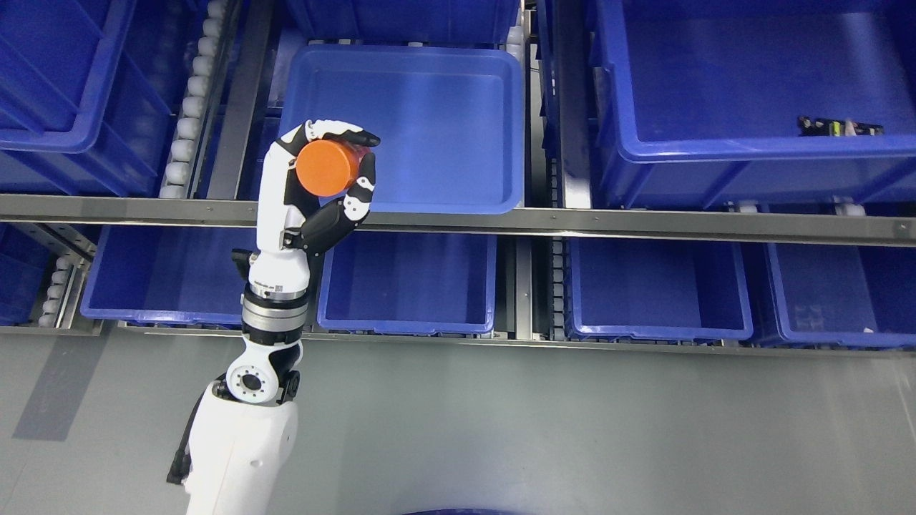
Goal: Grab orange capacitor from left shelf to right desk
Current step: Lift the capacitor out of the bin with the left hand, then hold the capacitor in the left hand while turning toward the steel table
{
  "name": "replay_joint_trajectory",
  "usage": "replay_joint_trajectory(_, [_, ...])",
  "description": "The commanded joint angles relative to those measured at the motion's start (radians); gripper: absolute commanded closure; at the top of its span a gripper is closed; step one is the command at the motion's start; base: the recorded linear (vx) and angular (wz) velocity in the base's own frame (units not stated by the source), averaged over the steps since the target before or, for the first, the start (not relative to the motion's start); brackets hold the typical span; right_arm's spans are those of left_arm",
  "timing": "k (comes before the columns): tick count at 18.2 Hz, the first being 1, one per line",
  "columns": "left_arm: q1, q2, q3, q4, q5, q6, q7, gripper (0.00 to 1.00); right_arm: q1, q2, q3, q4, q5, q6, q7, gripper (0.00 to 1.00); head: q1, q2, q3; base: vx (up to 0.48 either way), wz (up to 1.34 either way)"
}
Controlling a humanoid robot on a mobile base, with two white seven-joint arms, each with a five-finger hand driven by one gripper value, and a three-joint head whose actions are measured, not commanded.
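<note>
The left hand (325,179) is clamped around the orange capacitor (328,167); it should keep that firm wrap, lifting clear of the blue bin (444,193) rim behind it

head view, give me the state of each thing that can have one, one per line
left hand: shut on the orange capacitor
orange capacitor: gripped, lifted in front of the shelf
middle upper bin: holds nothing visible
right upper bin: holds small dark parts
</note>
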Motion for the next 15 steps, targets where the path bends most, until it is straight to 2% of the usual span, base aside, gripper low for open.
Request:
replay_joint_trajectory(1, [0.060,0.017,0.053,-0.124,0.001,0.000,0.002,0.99,0.020,-0.018,-0.012,-0.017,0.006,-0.001,0.001,0.00,0.0000,0.000,0.000,-0.050,-0.13])
replay_joint_trajectory(9, [0.060,0.017,0.056,-0.124,0.001,0.003,0.002,0.99,0.020,-0.018,-0.012,-0.017,0.006,-0.001,0.001,0.00,0.0000,0.000,0.000,-0.098,-0.20])
replay_joint_trajectory(15, [0.058,0.017,0.068,-0.123,0.002,0.004,0.002,0.99,0.020,-0.018,-0.012,-0.017,0.006,-0.001,0.001,0.00,0.0000,0.000,0.000,-0.185,-0.40])
